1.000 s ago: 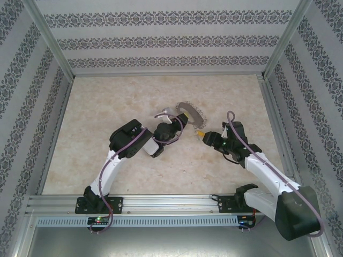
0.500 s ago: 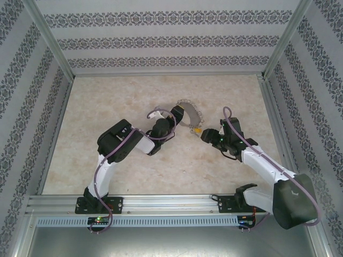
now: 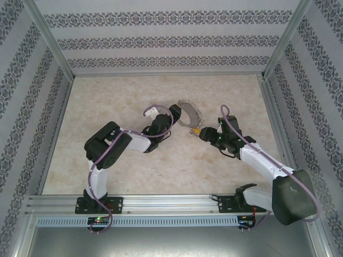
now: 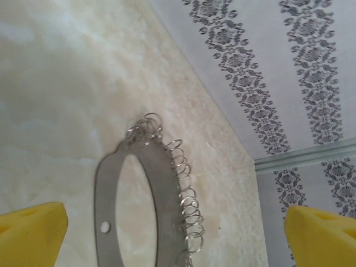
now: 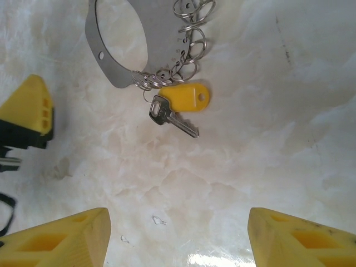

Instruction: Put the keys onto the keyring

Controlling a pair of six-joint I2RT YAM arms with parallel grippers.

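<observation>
The keyring [image 3: 188,113] lies on the marbled tabletop [image 3: 107,101], just past its centre toward 1 o'clock. It is a flat grey metal band with small wire loops strung along its outer edge. The keys [image 3: 197,129] sit at the ring's 5 o'clock end. In the right wrist view, the keys [image 5: 186,99] are a yellow tag with a silver key at its 8 o'clock side, blade pointing to 4 o'clock. They touch the cluster of loops at the tip of the keyring [image 5: 158,39]; I cannot tell whether they are linked.

The left arm [image 3: 107,143] folds low, elbow out toward 8 o'clock and wrist reaching to 1 o'clock at the ring's 9 o'clock side. Its jaws stand wide open: in the left wrist view, the pads [image 4: 30,228] sit at the frame's two lower corners. The keyring [image 4: 161,183] lies between them, touched by neither. The right arm [image 3: 262,163] stretches toward 10 o'clock, and its jaws are also spread, holding nothing, with the keys ahead at 10 o'clock.

Since a second ago the left jaws have let go of the ring, and the left elbow has swung out toward 9 o'clock. The right wrist has crept slightly toward 11 o'clock. The ring and keys have barely shifted.
</observation>
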